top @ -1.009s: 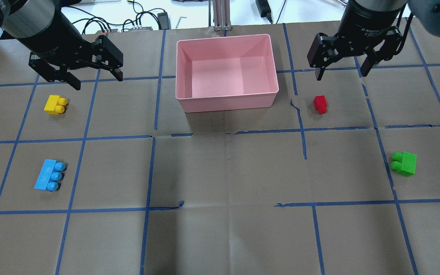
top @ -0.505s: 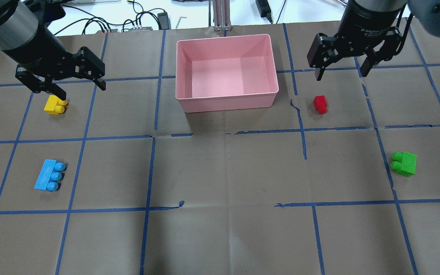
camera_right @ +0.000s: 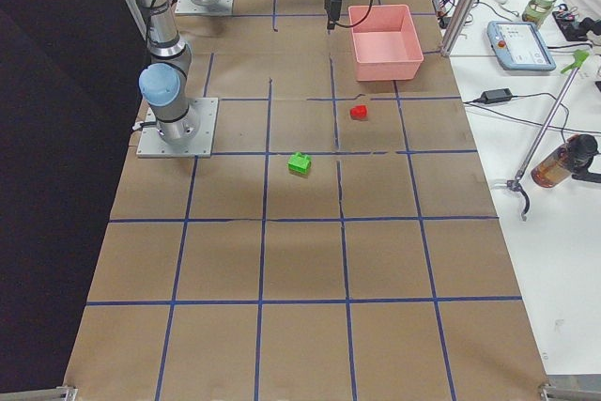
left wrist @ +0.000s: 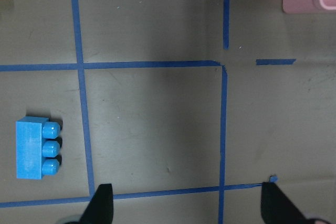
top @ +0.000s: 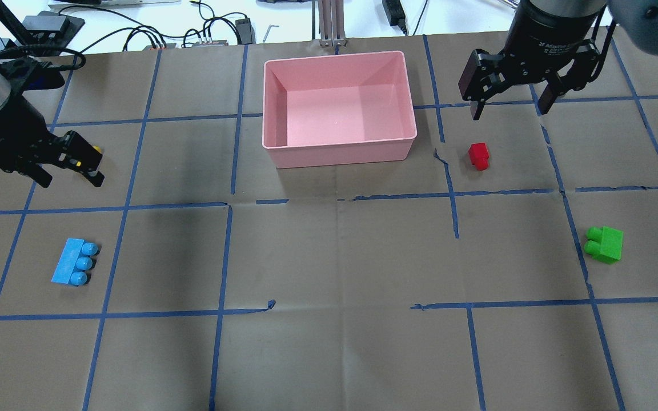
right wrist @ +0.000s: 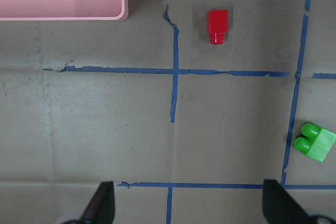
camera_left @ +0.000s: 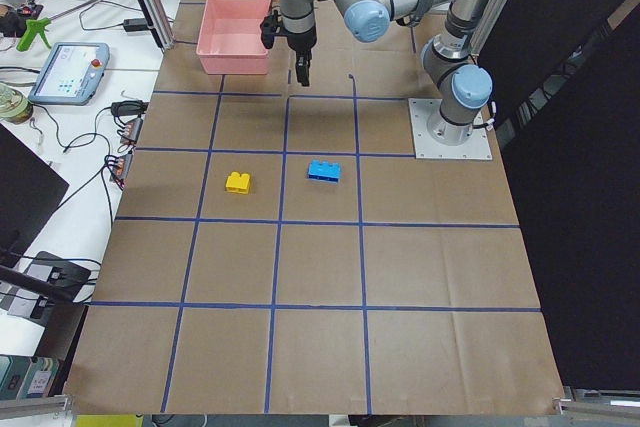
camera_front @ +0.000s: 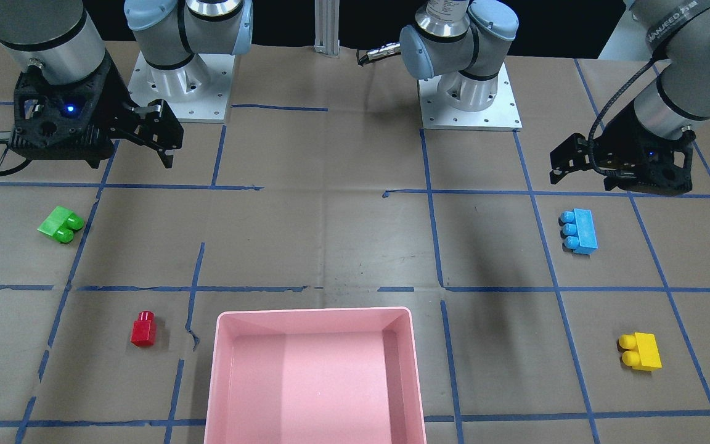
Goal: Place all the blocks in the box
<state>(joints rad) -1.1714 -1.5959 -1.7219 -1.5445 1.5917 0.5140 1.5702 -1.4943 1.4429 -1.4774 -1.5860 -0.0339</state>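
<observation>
- Left gripper (top: 71, 177) hangs with its jaws spread wide and nothing between them, well left of the large shallow pink plastic box (top: 340, 154). Its wrist camera looks down on brown paper with the blue block, part of the yellow one and a corner of the box in view.
- Right gripper (top: 509, 111) is likewise spread and holds nothing. It hangs high, just off the box's right side.
- No block lies in the box and all of them lie on the brown paper-covered table (top: 334, 257), so I judge the task is at its first pick.
- The left arm looks to be lining up on one of the two blocks left of the box. I cannot tell which, since both sit at the edge of its wrist view.
- The next move, as I judge it, calls for centring the spread jaws over the chosen block. They should then turn to close across its flat sides, not its studs, before coming down. Every block lies on its side, so the studs point sideways.
- Count: four small plastic studded blocks, one of each colour.
  - One yellow two-stud block (camera_front: 640, 351) lies well left of the box.
  - One blue three-stud block (top: 72, 264) lies left of the box and nearer the robot.
  - One red one-stud block (top: 478, 155) lies near the box's right front corner.
  - One green two-stud block (top: 606, 244) lies farther right of the box and nearer the robot.
- One box and two grippers.
</observation>
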